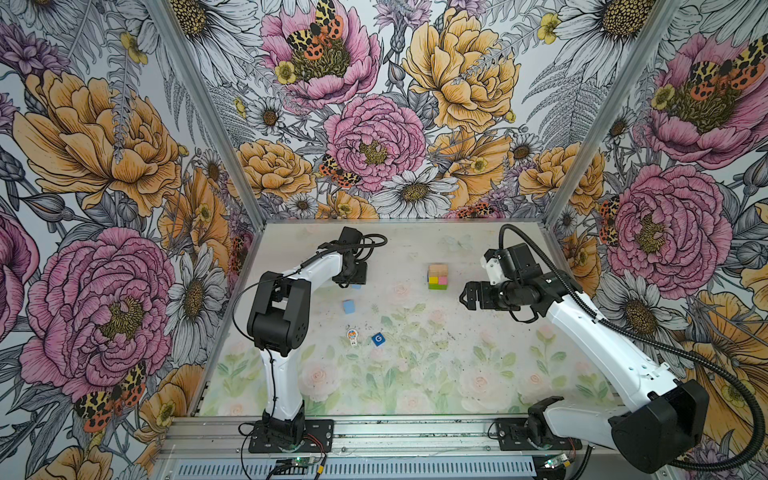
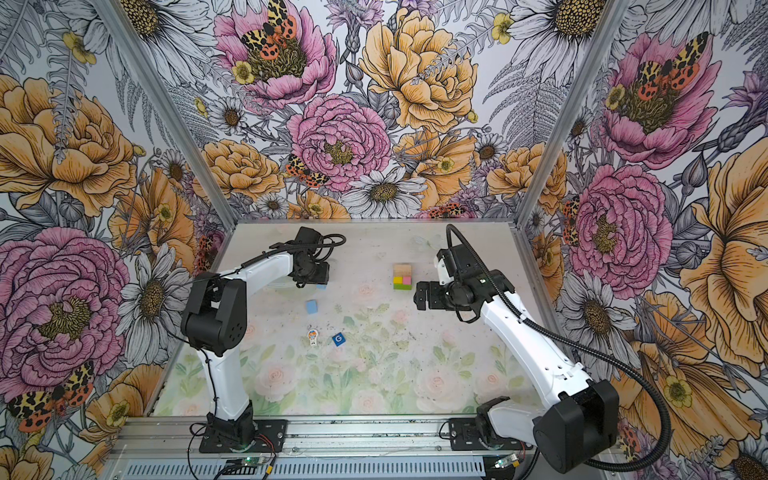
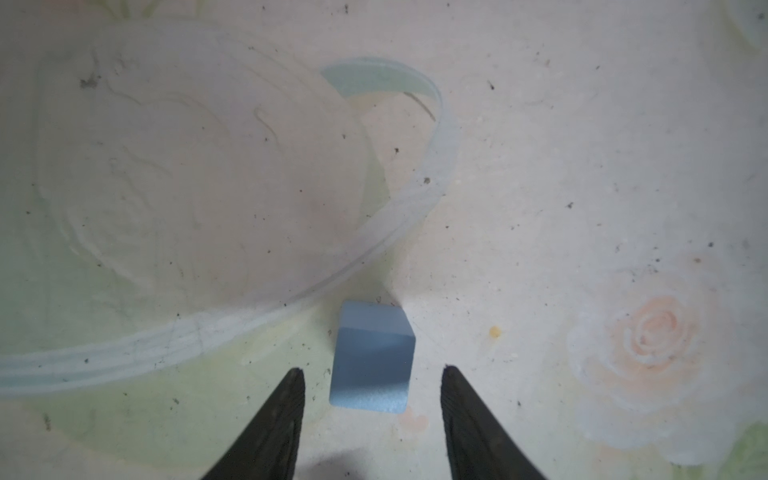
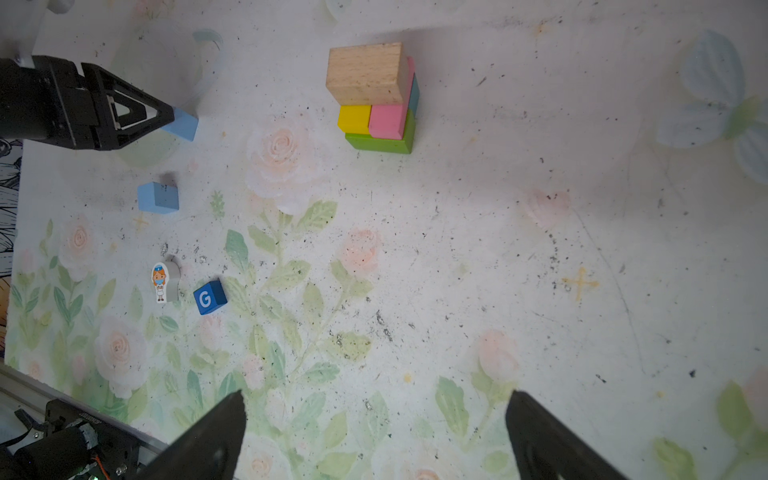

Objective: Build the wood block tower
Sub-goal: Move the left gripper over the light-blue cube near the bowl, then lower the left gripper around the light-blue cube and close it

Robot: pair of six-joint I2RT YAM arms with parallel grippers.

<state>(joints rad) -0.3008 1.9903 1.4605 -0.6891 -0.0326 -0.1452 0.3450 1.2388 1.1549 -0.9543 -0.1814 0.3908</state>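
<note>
The wood block tower [image 1: 437, 276] [image 4: 374, 99] stands at the back middle of the mat: a green brick at the bottom, yellow and pink bricks on it, a tan block on top. My left gripper [image 3: 372, 370] is open, low over the mat. A light blue cube [image 3: 374, 357] sits between its fingertips with a gap on each side. In both top views only a corner of that cube [image 1: 356, 286] shows under the left gripper [image 1: 351, 284]. My right gripper [image 1: 463, 297] [image 4: 374, 399] hangs wide open and empty to the right of the tower.
A second light blue cube [image 1: 349, 306] [image 4: 158, 197] lies nearer the front. A white toy figure [image 1: 352, 336] [image 4: 161, 282] and a dark blue cube marked G [image 1: 378, 339] [image 4: 209, 297] lie in front of it. Floral walls enclose the mat on three sides.
</note>
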